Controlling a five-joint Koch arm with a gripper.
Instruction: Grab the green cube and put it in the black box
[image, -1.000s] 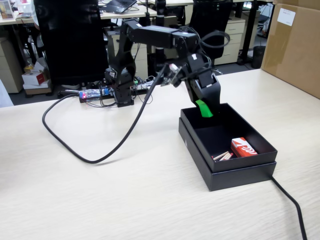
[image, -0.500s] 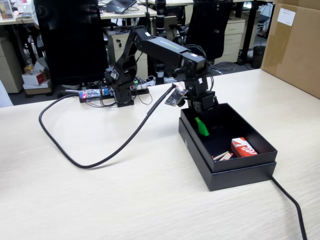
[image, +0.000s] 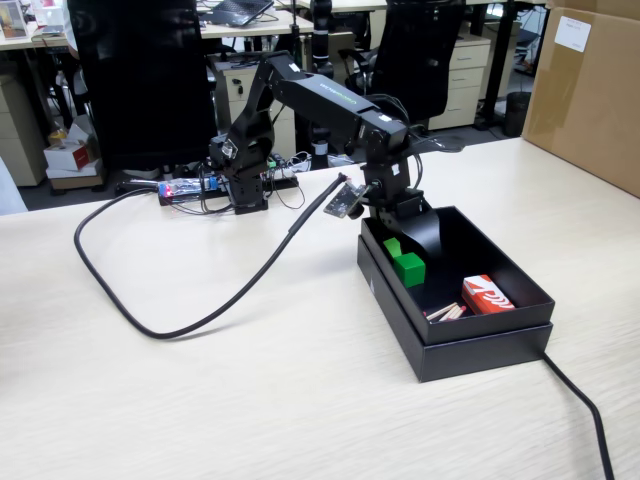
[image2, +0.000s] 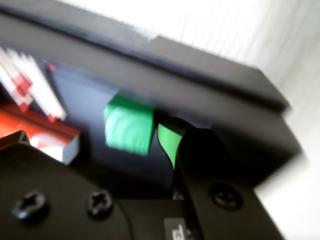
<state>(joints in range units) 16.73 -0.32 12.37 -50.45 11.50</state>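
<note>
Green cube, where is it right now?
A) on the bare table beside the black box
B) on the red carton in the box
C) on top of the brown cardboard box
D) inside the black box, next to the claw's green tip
D: in the fixed view the green cube sits within the walls of the black box, and the wrist view shows it beside the claw tip, apart from the red carton.
</note>
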